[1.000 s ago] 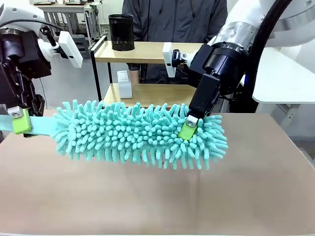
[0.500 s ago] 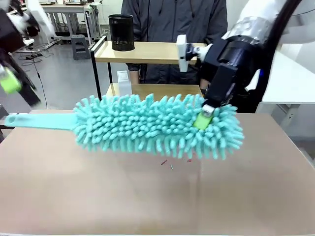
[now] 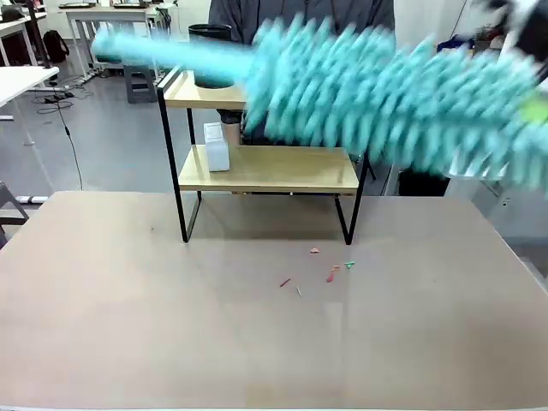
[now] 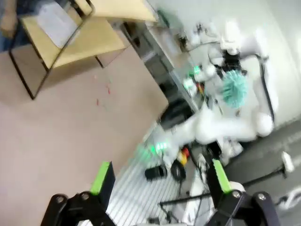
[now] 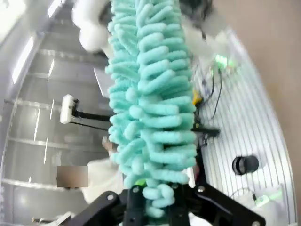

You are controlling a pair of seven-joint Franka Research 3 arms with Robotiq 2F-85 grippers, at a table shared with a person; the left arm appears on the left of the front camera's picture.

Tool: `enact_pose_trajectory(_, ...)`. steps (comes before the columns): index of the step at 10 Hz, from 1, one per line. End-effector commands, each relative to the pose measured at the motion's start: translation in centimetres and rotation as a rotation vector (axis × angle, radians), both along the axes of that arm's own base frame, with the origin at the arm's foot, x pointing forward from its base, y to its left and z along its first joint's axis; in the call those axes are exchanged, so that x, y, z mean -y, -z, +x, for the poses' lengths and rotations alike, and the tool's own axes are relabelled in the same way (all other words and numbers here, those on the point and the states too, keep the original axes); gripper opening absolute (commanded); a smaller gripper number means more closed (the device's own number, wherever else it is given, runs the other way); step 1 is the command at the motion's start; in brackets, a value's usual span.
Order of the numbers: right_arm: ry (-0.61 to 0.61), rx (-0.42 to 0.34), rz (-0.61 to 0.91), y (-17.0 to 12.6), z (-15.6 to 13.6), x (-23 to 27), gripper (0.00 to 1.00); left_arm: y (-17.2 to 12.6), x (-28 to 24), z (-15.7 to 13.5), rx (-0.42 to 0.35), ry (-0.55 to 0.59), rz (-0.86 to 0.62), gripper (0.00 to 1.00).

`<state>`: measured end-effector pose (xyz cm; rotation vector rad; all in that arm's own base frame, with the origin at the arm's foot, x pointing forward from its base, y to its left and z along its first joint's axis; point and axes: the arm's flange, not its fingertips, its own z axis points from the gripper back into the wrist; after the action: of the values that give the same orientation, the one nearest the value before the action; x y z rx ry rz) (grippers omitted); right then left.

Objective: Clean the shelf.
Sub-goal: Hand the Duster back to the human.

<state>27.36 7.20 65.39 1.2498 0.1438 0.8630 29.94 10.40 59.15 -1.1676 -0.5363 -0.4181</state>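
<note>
Above the table: a fluffy turquoise chenille duster (image 3: 385, 103) with a long flat turquoise plastic handle (image 3: 171, 53) hung in the air, motion-blurred, its head at the level of the upper board and its handle pointing toward picture left.
Shelf: the small two-tier rack of light wooden boards in a thin black metal frame (image 3: 265, 167) stood at the far middle of the beige table (image 3: 128, 325), with a person in a dark jacket (image 3: 300, 13) just behind it.
On the shelf: a black mesh cup (image 3: 210, 32) sat on the upper board and a small white box (image 3: 216, 145) on the lower board, at its left end.
Right gripper: in the right wrist view the right gripper (image 5: 160, 200) was clamped on the end of the duster head, which rose straight away from the fingers.
Left gripper: in the left wrist view the left gripper (image 4: 160, 176) stood spread wide with nothing between its green pads (image 4: 101, 176), looking down on the table and shelf from well apart.
Debris: a few small red and green scraps (image 3: 330, 270) lay on the table in front of the shelf.
Step in hand: judged as carrying the duster up and away from the shelf, toward picture right.
Next move: it likely called for carrying the duster farther to picture right, over the white side table.
</note>
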Motion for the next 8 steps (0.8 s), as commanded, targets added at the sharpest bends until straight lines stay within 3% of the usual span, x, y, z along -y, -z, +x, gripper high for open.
enact_pose_trajectory(1,0.364,0.119,0.211,-1.0,-2.0,6.4,0.0,2.0,1.9,0.0,0.024,-0.06,-0.09,1.0)
enact_pose_trajectory(2,0.572,0.103,0.28,0.1,-2.1,9.8,0.0,2.9,1.7,0.7,0.0,-0.041,-0.105,1.0)
enact_pose_trajectory(3,0.786,0.032,0.328,2.5,-1.1,12.8,0.0,3.6,2.0,1.6,-0.017,-0.006,-0.118,1.0)
enact_pose_trajectory(5,1.051,-0.089,0.307,6.9,1.1,15.4,0.0,4.0,2.4,3.0,-0.016,0.039,-0.128,1.0)
enact_pose_trajectory(6,1.133,-0.128,0.283,8.6,2.2,15.9,0.0,4.1,1.9,1.3,-0.035,-0.027,-0.108,1.0)
enact_pose_trajectory(8,1.2,-0.245,0.185,12.8,6.3,16.1,0.0,4.1,1.9,1.3,-0.035,-0.027,-0.108,1.0)
